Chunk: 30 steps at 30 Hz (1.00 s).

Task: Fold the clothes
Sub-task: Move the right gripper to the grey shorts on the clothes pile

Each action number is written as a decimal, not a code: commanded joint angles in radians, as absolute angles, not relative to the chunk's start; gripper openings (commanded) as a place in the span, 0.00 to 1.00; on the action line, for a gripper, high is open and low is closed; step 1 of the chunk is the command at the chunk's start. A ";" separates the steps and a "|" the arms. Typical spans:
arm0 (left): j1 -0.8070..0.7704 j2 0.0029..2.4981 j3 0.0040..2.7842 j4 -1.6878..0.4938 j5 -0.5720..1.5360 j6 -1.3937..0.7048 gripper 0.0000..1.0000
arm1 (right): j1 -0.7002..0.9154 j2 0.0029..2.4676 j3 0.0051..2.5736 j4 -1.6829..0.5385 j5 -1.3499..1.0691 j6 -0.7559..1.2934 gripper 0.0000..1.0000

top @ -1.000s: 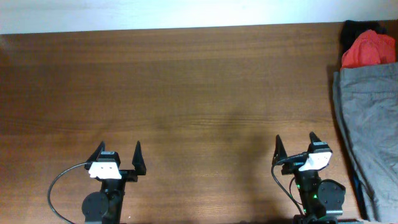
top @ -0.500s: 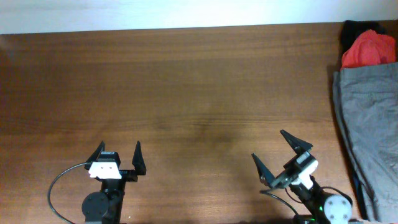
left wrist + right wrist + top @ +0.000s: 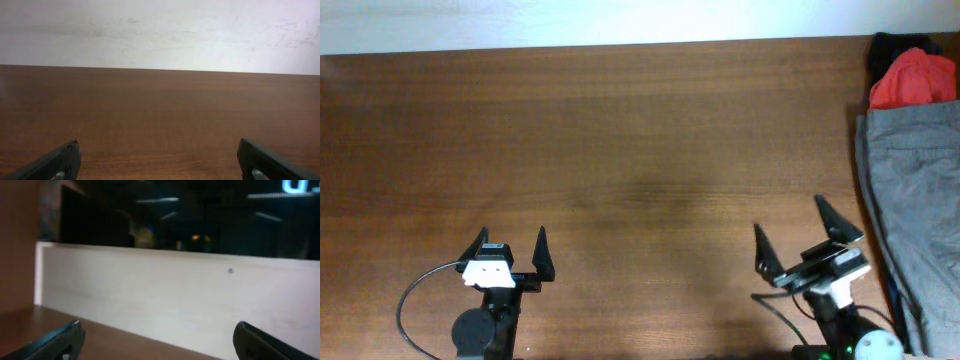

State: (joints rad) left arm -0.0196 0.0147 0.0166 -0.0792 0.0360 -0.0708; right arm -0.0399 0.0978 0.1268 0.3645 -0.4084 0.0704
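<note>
The grey-olive clothes point(image 3: 920, 200) lie in a heap at the right edge of the brown table point(image 3: 620, 140), running from mid-height down to the front. My right gripper point(image 3: 792, 226) is open and empty near the front, just left of the clothes and apart from them. Its wrist view shows only its two fingertips point(image 3: 157, 335), a pale wall, a dark background with lights above it and a strip of table. My left gripper point(image 3: 510, 242) is open and empty at the front left, far from the clothes. Its wrist view shows its fingertips point(image 3: 160, 155) over bare table.
A red garment point(image 3: 912, 78) lies on a dark garment point(image 3: 890, 48) at the far right corner, just behind the clothes. A pale wall point(image 3: 160, 30) runs along the table's far edge. A black cable point(image 3: 415, 295) loops by the left arm's base.
My right arm has swung: its gripper turned to the left half a second ago, then back toward the right and the clothes. It stays open. The left arm has not moved.
</note>
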 commanded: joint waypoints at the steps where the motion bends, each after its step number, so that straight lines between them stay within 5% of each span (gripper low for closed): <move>1: -0.023 0.006 0.009 -0.080 0.029 -0.055 0.99 | -0.046 0.221 0.274 0.264 -0.338 0.009 0.99; 13: -0.023 0.006 0.009 -0.080 0.029 -0.055 0.99 | -0.048 1.009 0.934 -0.315 0.134 -0.258 0.99; 20: -0.023 0.006 0.009 -0.080 0.029 -0.055 0.99 | -0.046 1.550 1.392 -0.834 0.023 -0.255 0.99; 24: -0.023 0.006 0.009 -0.080 0.029 -0.055 0.99 | -0.047 1.728 1.412 -0.816 0.062 -0.255 0.99; 30: -0.023 0.006 0.009 -0.080 0.029 -0.055 0.99 | -0.046 1.893 1.413 -0.733 0.529 -0.082 0.98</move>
State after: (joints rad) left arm -0.0196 0.0147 0.0166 -0.0799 0.0330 -0.0708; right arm -0.0444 1.8648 1.3914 -0.7506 0.2440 -0.1974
